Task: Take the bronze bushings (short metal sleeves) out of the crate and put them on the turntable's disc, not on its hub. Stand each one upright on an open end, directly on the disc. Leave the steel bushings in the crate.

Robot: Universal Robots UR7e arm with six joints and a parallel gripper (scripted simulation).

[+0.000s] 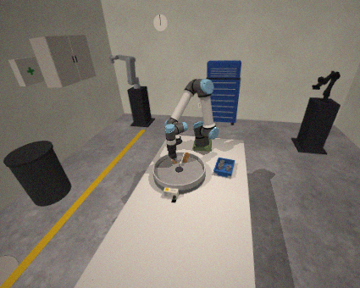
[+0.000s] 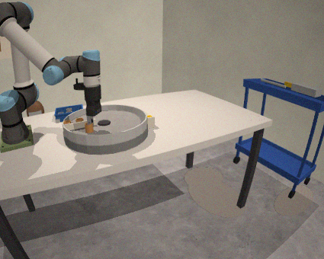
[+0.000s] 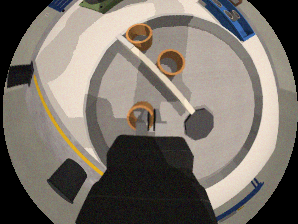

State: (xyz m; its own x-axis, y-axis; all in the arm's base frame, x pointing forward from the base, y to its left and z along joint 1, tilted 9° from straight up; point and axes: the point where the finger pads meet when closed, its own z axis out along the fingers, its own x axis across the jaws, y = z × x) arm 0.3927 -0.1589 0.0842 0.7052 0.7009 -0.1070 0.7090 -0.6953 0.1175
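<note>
My gripper (image 3: 151, 115) points straight down over the turntable's grey disc (image 3: 166, 103), left of the dark hub (image 3: 198, 123). It is shut on the rim of a bronze bushing (image 3: 141, 115), which stands upright at or just above the disc, also in the side view (image 2: 89, 128). Two more bronze bushings (image 3: 139, 35) (image 3: 170, 63) stand upright on the disc beyond a white bar (image 3: 156, 76). The blue crate (image 1: 224, 166) sits to the right of the turntable (image 1: 180, 171) with grey steel bushings in it.
The turntable has a raised grey rim (image 2: 105, 127). A small white control box (image 1: 171, 191) sits against its front edge. The arm's green base (image 2: 16, 145) stands behind the turntable. A blue cart (image 2: 290, 126) stands off the table's far end.
</note>
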